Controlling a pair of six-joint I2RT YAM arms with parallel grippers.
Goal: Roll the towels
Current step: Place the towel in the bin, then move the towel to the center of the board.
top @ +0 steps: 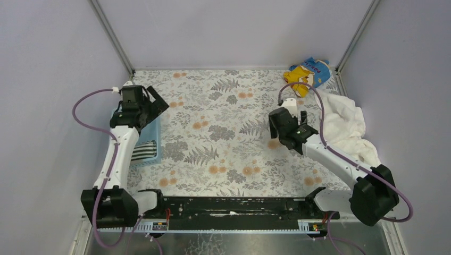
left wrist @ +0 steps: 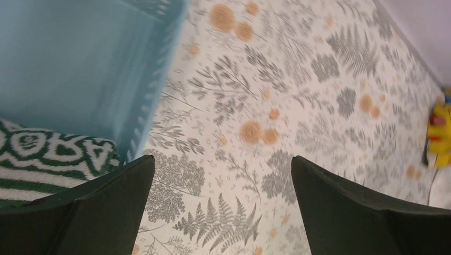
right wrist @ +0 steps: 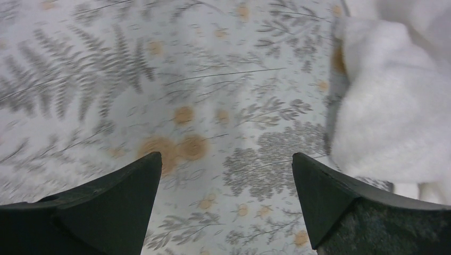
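The striped towel (top: 143, 151) lies in the near end of the blue basket (top: 153, 132) at the left edge of the table (top: 223, 133). From above, the left arm (top: 119, 154) hides much of it. In the left wrist view a jaw and the frame edge cut it off, so I cannot tell its long axis. Its stripes run roughly across the basket.

The white towel (top: 344, 125) is a crumpled heap along the right wall, longest from far to near, partly under the right arm (top: 335, 156) and its cable (top: 320, 109).

The left gripper (top: 151, 103) hangs over the basket's far end, jaws spread, holding nothing. The right gripper (top: 277, 123) hovers above the table just left of the white towel, likewise spread and empty.

A yellow-and-blue cloth (top: 308, 71) sits in the far right corner.
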